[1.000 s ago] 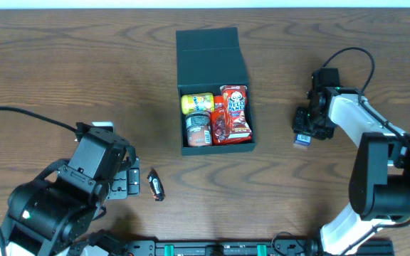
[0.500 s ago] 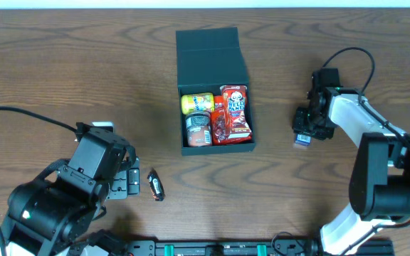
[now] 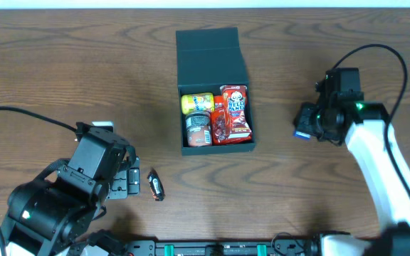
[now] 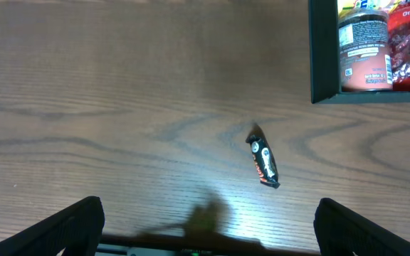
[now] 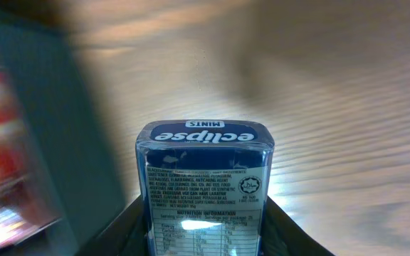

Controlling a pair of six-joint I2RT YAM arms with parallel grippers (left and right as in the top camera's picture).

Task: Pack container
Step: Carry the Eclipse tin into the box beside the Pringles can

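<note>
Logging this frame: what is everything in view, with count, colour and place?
container: 1, dark teal, mid-table, lid open
yellow pack: 1, yellow, in container, left side nearest the lid
jar: 1, dark label, in container, left side in front of yellow pack
red snack packs: 2, red, in container, right side
snack bar: 1, dark wrapper, on table by left gripper
mint tin: 1, blue, held off to container's right
table: 1, brown wood
left gripper: 1, black, open, over table near snack bar
right gripper: 1, black, shut on mint tin
</note>
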